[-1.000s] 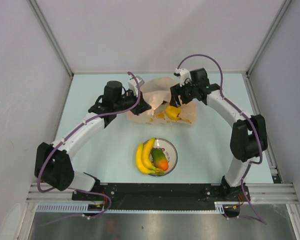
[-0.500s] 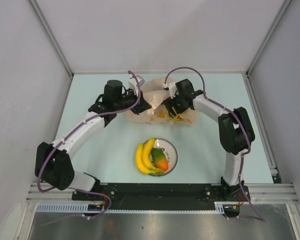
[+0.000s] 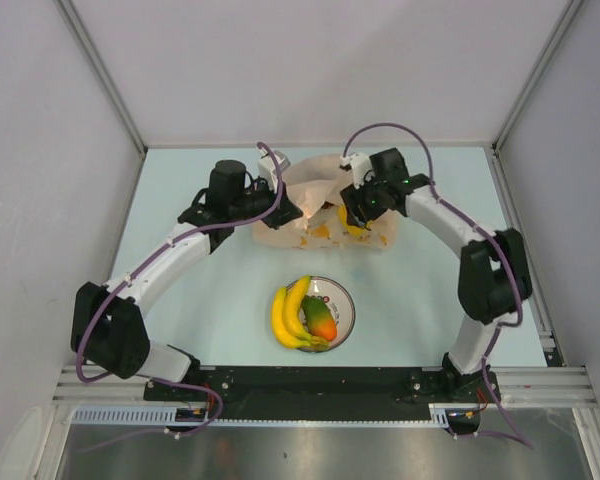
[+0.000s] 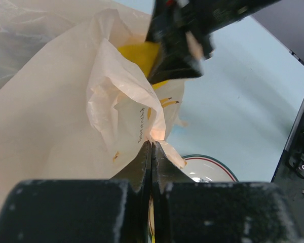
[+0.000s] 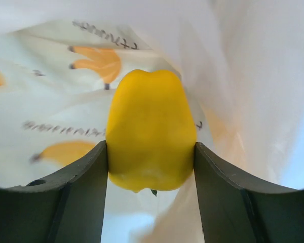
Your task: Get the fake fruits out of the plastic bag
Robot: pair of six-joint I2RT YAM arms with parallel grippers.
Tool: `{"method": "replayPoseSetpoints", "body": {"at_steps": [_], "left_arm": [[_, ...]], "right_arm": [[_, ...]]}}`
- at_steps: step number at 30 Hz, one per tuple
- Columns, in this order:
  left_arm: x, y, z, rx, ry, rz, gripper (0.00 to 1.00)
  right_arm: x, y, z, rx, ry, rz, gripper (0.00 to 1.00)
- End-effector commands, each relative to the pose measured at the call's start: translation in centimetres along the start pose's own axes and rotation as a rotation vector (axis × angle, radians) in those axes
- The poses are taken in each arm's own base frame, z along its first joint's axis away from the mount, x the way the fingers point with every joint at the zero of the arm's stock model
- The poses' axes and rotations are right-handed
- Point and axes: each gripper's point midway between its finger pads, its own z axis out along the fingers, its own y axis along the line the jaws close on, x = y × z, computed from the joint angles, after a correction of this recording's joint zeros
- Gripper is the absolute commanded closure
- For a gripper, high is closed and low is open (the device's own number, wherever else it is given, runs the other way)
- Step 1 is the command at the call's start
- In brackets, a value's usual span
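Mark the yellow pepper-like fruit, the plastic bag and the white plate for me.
Glossy yellow pepper-like plastic fruit (image 5: 151, 129), right wrist view, middle of its body.
Thin translucent pale-orange plastic bag (image 4: 50, 126), left wrist view, its smooth side wall.
Round white plate (image 3: 344, 300), top external view, bare right part.

The bench (image 3: 180, 210) has a smooth, pale blue-green top. It is lit evenly, with only soft shadows on it. Plain light-grey panels close it in on three sides: a left wall (image 3: 40, 200), a back wall (image 3: 310, 70) and a right wall (image 3: 580, 180). A slim metal post (image 3: 102, 78) rises from the far left corner of the bench, and a second post (image 3: 538, 72) from the far right corner. A black rail (image 3: 320, 381) runs along the near edge, with silver aluminium extrusion (image 3: 550, 380) at its ends and a white slotted cable duct (image 3: 120, 413) just below. Nearest the camera lies a brushed steel sheet (image 3: 310, 450).
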Motion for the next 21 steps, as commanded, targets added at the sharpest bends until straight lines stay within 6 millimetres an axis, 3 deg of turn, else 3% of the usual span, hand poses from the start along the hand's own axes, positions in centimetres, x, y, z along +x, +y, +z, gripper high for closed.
{"method": "replayPoseSetpoints", "body": {"at_steps": [1,2,4,12,16,21], "left_arm": [[-1.7,-0.1,-0.1,-0.009,-0.047,0.054,1.00],[-1.6,0.0,-0.1,-0.015,-0.046,0.042,1.00],[-1.2,0.3,0.0,-0.027,-0.045,0.020,1.00],[-1.4,1.4,0.1,-0.081,-0.063,-0.010,1.00],[-1.9,1.3,-0.2,-0.084,-0.077,0.007,1.00],[-1.0,1.2,-1.2,-0.091,-0.077,0.001,1.00]], "right_arm": [[-5.1,1.8,-8.9,-0.072,-0.238,-0.038,0.66],[-4.8,2.6,-10.2,-0.079,-0.270,-0.052,0.66],[-4.1,3.9,-10.9,-0.120,-0.288,-0.084,0.66],[6.0,12.3,-11.0,-0.352,-0.179,-0.356,0.70],[7.6,14.5,-9.8,-0.385,-0.129,-0.359,0.70],[7.3,16.9,-7.8,-0.417,-0.130,-0.383,0.69]]}}
